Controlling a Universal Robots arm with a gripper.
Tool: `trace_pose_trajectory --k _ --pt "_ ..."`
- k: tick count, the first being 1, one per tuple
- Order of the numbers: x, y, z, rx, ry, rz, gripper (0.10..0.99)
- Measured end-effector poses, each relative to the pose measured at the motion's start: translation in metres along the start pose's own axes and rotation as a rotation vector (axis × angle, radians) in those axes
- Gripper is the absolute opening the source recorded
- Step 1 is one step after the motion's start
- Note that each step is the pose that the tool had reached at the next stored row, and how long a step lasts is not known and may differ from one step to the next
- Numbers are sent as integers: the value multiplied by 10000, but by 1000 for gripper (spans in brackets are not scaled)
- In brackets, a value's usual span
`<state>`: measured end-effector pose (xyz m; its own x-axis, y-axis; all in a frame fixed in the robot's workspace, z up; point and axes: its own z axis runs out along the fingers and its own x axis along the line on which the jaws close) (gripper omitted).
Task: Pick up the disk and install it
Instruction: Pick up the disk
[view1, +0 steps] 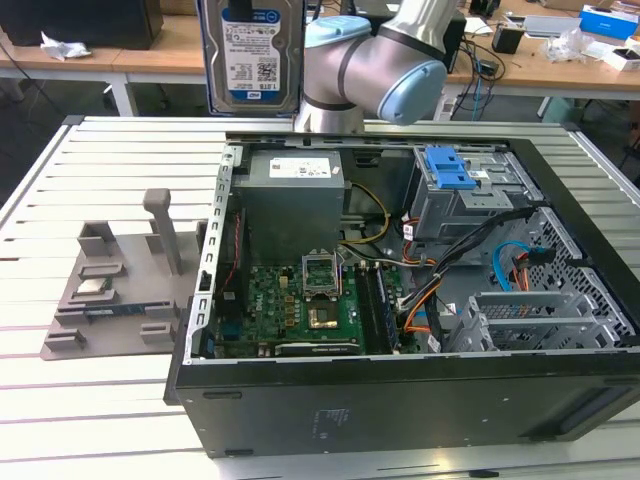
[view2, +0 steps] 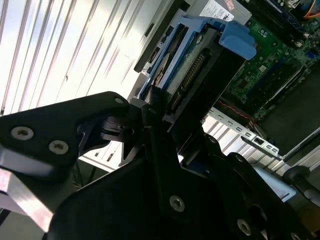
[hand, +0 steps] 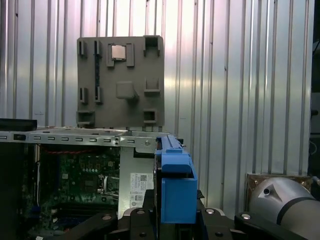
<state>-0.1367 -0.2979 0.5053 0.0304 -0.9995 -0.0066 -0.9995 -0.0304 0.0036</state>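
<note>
The main risk, as I judge it, is the disk (view1: 250, 55) shifting or slipping out of a narrow edge grip while it is carried high over hard metal. A drop would land on the slatted table (view1: 100, 390) or on the circuit board inside the open computer case (view1: 400, 400). A second risk is a skewed approach to the drive cage (view1: 470, 205) at the case's upper right in the exterior view. A tilted disk could catch on the cage wall, on the blue latch (view1: 447, 168), or on the loose cables (view1: 520, 262) just beside it. In the exterior view the disk hangs upright at the upper centre-left of the frame, above the case's far edge and beside the arm. In both wrist views the end effector (hand: 176, 212) is pressed onto the disk's blue frame (view2: 200, 65), with a black finger on each side, so the disk sits directly between its fingertips and projects out beyond them.
</note>
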Motion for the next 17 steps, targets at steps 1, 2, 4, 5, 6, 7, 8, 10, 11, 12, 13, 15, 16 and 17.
trace_pose_trajectory --k 1,2,4,5,6,7,8,10,11,12,13,15,16,17 --pt "1 -28 0 1 -1 -1 365" --pt "2 -47 0 0 -1 -1 365" --pt "3 -84 0 1 -1 -1 365" --pt "3 -101 0 1 -1 0 365" --pt "4 -124 0 0 -1 0 365" --pt "4 -140 0 0 0 0 365" --pt "5 -162 0 1 -1 -1 365" --pt "7 -207 0 1 -1 -1 365" --pt "7 -226 -1 1 -1 -1 365" --pt "8 -254 -1 1 -1 0 365" --pt "8 -271 -1 0 -1 0 365" --pt "10 -321 -1 1 -1 -1 365" --pt "11 -338 -1 0 0 -2 365" --pt "11 -361 -1 0 -1 0 365"
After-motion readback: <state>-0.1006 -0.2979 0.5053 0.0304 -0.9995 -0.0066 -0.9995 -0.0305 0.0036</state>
